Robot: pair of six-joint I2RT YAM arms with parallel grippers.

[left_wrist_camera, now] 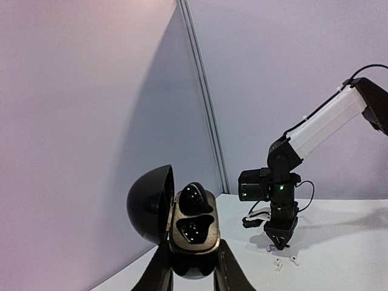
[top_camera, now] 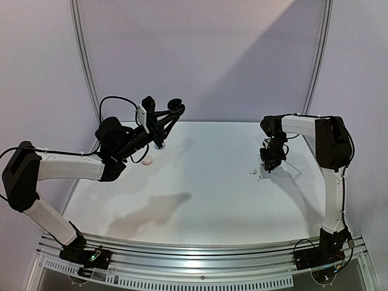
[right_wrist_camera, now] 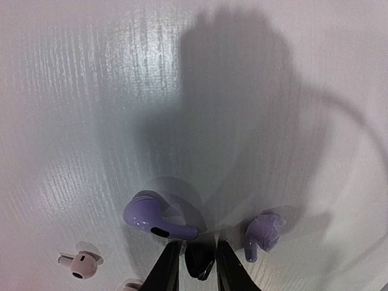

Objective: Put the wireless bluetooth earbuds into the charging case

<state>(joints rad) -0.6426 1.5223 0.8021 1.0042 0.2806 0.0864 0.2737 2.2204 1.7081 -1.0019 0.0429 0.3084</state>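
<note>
Loading not yet finished: the left gripper (left_wrist_camera: 194,260) is clamped tight on the base of a black charging case (left_wrist_camera: 193,224), which it holds aloft over the white table a little left of centre, hinged lid (left_wrist_camera: 148,211) swung wide. Of the two moulded wells in the bronze-rimmed tray, the upper seems filled by a glossy black dome and the lower looks hollow (the sheen makes it hard to be sure). Well apart on the right, the right gripper (right_wrist_camera: 197,247) hangs low over the table, its jaws drawn nearly together on what looks to be a black earbud (right_wrist_camera: 200,262). That bud has yet to be carried across to the case and seated. Other earbuds lie loose on the table around it: one lavender earbud (right_wrist_camera: 156,218) just to one side of the fingers, a second (right_wrist_camera: 262,233) on the other, and a white earbud (right_wrist_camera: 79,264) farther off. All are smooth, rounded plastic with short stems. The table top is glossy, with a fine ribbed grain that catches the light. The case is a near-sphere of polished black shell.
</note>
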